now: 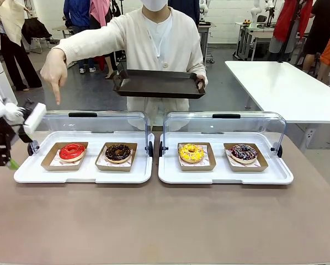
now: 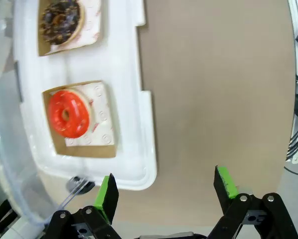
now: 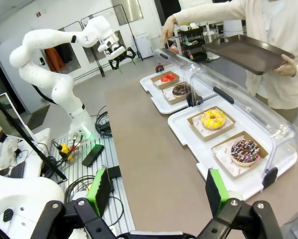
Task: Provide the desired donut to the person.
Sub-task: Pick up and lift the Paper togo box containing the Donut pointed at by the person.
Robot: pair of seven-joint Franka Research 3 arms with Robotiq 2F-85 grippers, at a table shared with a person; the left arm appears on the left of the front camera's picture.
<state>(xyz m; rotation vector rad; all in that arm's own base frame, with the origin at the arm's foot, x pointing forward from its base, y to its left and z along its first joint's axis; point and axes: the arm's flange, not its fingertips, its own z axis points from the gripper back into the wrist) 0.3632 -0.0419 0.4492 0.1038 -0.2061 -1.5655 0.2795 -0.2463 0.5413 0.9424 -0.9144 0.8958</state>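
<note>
The front view shows the person [image 1: 159, 38] at the far side, holding a dark tray [image 1: 156, 84] in one hand. The other hand [image 1: 56, 74] points one finger down, above the left end of the left white tray [image 1: 82, 175]. There the red donut [image 1: 72, 151] lies in a brown card holder, with a chocolate donut [image 1: 118, 152] to its right. The clear lid [image 1: 99, 121] stands open behind them.

The left gripper [image 1: 9, 161] hangs at the left edge of the table, left of this tray. In its wrist view the left gripper [image 2: 166, 189] has its fingers wide apart with nothing between them but bare table. The red donut is off to one side there, outside the fingers, which the front view cannot tell.

The donut is round and lies flat with the hole up, so it has no long axis.

The right wrist view shows the right gripper [image 3: 158, 191] spread wide and empty, near the right tray [image 3: 189, 130].
</note>
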